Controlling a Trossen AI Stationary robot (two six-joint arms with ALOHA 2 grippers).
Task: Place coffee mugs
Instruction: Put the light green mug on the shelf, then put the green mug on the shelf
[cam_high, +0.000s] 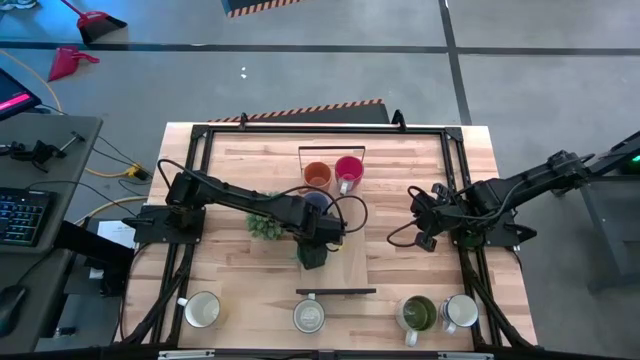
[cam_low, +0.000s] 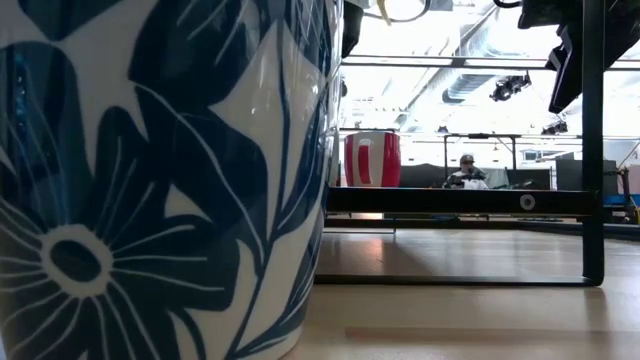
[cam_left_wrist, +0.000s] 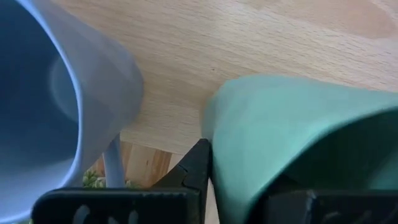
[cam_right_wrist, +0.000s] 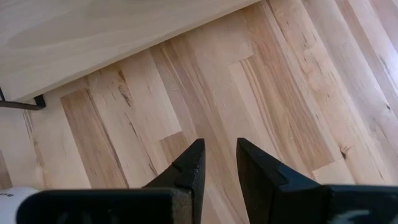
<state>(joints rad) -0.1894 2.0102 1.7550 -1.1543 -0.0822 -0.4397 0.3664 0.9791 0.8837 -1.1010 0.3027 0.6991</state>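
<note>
Butcher-block wood bench (cam_high: 400, 290) with a paler smooth board (cam_high: 352, 230) in the middle, framed by black metal rails; left end effector (cam_high: 318, 243) sits at the teal mug (cam_high: 312, 255) on the board, one dark finger (cam_left_wrist: 196, 167) outside its glossy rounded wall, cannot tell if it is clenched on the rim or released; lavender mug (cam_high: 316, 203) just beside it, smooth pale wall close in the wrist view; orange mug (cam_high: 317, 175) and pink-red mug (cam_high: 348, 172) side by side at the board's far edge; spiky green plant (cam_high: 265, 226) near the left arm; right end effector (cam_high: 425, 228) hovers over bare plank grain, fingers slightly parted, grasping nothing; along the near edge: white mug (cam_high: 202, 310), blue-flowered white mug (cam_high: 309, 316), olive mug (cam_high: 417, 314), another white mug (cam_high: 459, 312), all round and handled.
</note>
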